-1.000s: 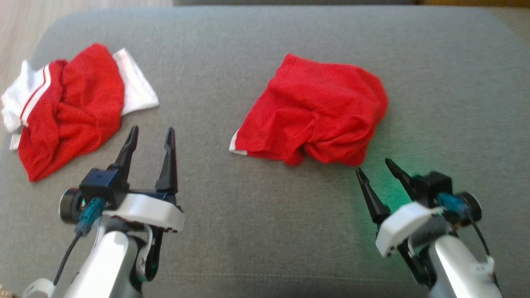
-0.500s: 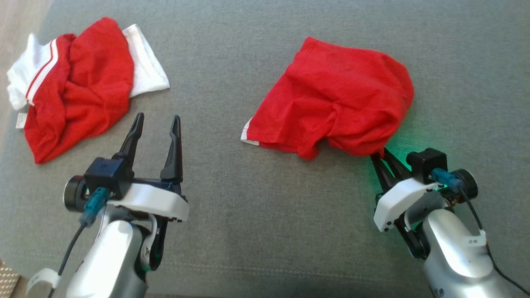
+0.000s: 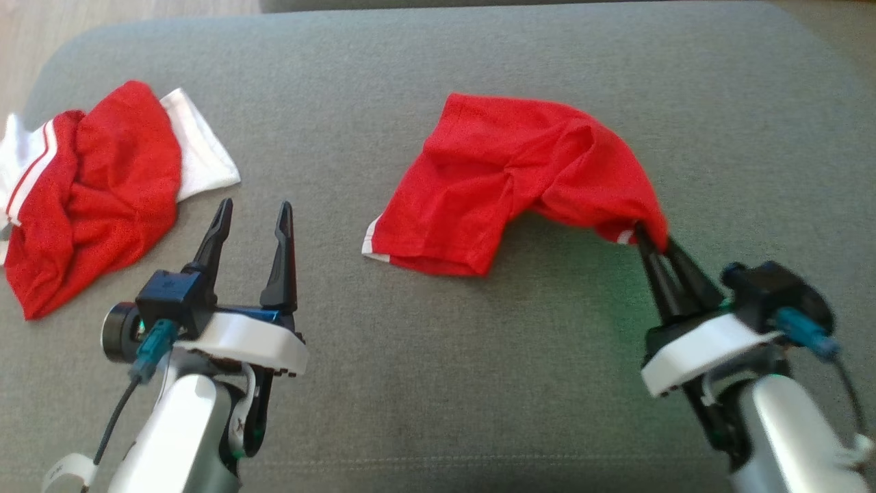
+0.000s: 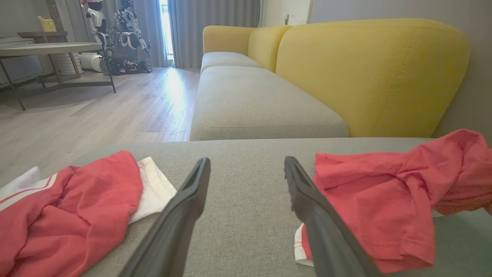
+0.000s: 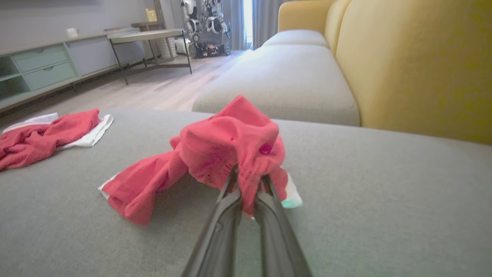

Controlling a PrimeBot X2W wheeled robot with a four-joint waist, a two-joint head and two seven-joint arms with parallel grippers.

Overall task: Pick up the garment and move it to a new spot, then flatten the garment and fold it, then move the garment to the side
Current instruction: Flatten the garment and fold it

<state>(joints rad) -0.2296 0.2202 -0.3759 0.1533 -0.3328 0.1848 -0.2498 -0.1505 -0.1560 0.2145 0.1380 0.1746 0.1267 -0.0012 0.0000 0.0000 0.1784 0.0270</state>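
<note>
the right claw (image 3: 653, 238) pinched the right corner of the red garment (image 3: 499, 178), holding it just off the grey sofa (image 3: 479, 383). the rest lay stretched out to the left, nearer the left claw (image 3: 254, 204), which was spread wide.

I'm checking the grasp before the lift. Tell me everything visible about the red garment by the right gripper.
The red garment is a crumpled, soft knit piece with white trim at its left hem corner. Most of it lies on the grey cushion; its right end is raised off it, bunched and pinched between the shut fingers of the right gripper.
</note>
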